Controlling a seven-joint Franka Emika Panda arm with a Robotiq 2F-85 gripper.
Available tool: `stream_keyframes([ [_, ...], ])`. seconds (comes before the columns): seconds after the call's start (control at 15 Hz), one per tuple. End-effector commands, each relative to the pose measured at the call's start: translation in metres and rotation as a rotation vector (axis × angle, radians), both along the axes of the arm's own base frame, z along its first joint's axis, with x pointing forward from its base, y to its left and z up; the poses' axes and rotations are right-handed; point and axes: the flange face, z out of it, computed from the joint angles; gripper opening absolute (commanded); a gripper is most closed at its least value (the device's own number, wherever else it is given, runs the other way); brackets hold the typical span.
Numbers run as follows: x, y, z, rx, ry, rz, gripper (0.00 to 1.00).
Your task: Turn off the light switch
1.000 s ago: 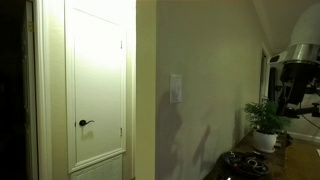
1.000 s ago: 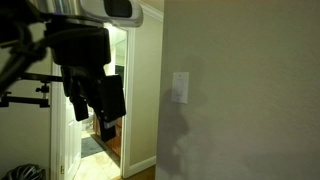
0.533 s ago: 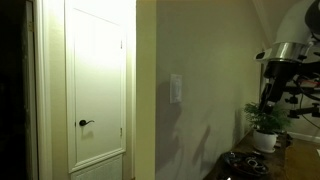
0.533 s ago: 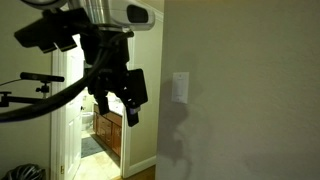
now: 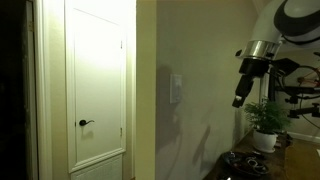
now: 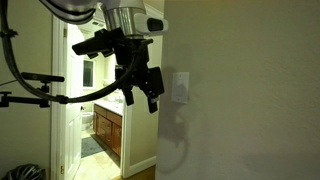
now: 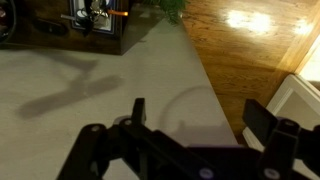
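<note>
Black two-finger gripper [image 6: 141, 100] hangs with its jaws spread wide and nothing between them. The small upright white light switch plate [image 6: 180, 87] sits on the beige wall [image 6: 250, 60], near the fingers but not touching them. I can't make out the toggle's position at this size. I'd approach square to the plate, lead with one fingertip, press gently on the toggle alone, and keep the other finger off the wall. Further out, a white panelled door [image 5: 95, 85] carries a black lever handle [image 5: 85, 123], which isn't my target. A white pot [image 5: 264, 141] holds a leafy green plant [image 5: 266, 115]. The wooden cabinet [image 6: 108, 135] past the doorway is closed, so its contents are hidden.
</note>
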Motion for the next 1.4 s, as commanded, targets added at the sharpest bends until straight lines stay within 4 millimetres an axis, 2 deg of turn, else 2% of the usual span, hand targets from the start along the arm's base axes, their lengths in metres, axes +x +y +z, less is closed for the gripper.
stream_keyframes([
  [0.0, 0.023, 0.012, 0.006, 0.04, -0.023, -0.101, 1.0],
  [0.13, 0.031, 0.021, 0.007, 0.042, -0.034, -0.107, 1.0],
  [0.2, 0.021, 0.016, 0.004, 0.024, -0.014, -0.076, 1.0],
  [0.6, 0.024, 0.017, 0.002, 0.021, -0.01, -0.074, 1.0],
  [1.2, 0.065, 0.041, 0.011, 0.13, -0.118, -0.087, 1.0],
  [1.33, 0.079, 0.043, 0.015, 0.122, -0.143, -0.077, 0.86],
])
